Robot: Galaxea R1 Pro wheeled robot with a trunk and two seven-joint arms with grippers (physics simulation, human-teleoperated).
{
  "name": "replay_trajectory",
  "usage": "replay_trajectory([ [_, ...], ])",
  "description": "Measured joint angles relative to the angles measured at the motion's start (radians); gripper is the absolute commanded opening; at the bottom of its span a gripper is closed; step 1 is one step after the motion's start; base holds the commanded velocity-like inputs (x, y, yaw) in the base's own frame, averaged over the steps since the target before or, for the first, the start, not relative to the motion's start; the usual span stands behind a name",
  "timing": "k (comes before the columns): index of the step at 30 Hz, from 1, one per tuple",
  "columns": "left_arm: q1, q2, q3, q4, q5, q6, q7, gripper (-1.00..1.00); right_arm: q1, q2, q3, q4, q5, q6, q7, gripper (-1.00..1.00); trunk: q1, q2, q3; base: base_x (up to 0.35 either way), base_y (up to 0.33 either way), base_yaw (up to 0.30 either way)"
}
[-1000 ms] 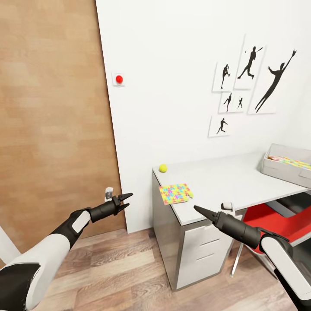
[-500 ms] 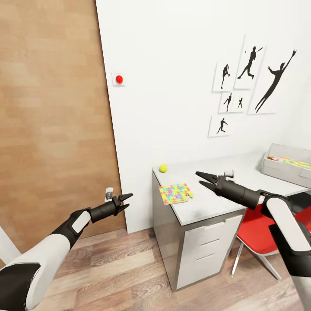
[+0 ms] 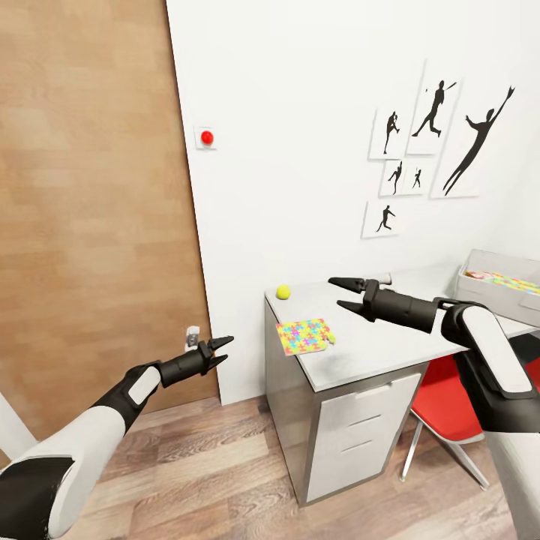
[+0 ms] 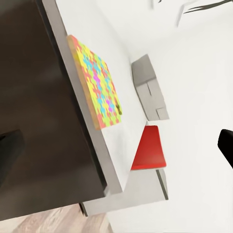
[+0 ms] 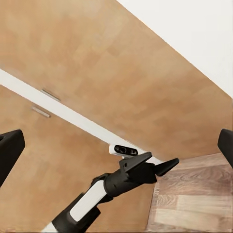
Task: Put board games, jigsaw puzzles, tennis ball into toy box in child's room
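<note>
toy box (image 3: 480, 291) cut off, contents prob. puzzle

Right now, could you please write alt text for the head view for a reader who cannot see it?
The right pincer, open, hovers above the table near a jigsaw puzzle and a tennis ball. The left pincer is out over the wooden floor; the toy box sits at the table's far right.

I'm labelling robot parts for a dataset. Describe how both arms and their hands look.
Both arms match: glossy white shell segments joined by black joints, ending in a black, tapered cylindrical wrist. The left hand and the right hand are each black, with two slim, pointed fingers like a beak. A small light grey block sits by each wrist. No cables or markings are visible.
</note>
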Motion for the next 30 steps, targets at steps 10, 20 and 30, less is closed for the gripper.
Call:
replay_trajectory([
  [10,0.0,-0.016,0.0,0.0,-0.001,-0.001,0.029,1.0,-0.007,-0.016,0.028,-0.007,-0.136,0.01,-0.012,1.0,0.0,0.0,0.0,0.0,0.0,0.0],
  [20,0.0,-0.018,0.0,0.0,0.001,-0.002,0.048,1.0,-0.009,-0.018,0.051,-0.006,-0.145,0.011,-0.014,1.0,0.0,0.0,0.0,0.0,0.0,0.0],
  [30,0.0,-0.018,0.0,0.0,0.001,-0.003,0.049,1.0,-0.014,-0.015,0.055,-0.002,-0.142,0.009,-0.057,1.0,0.0,0.0,0.0,0.063,0.0,0.0],
])
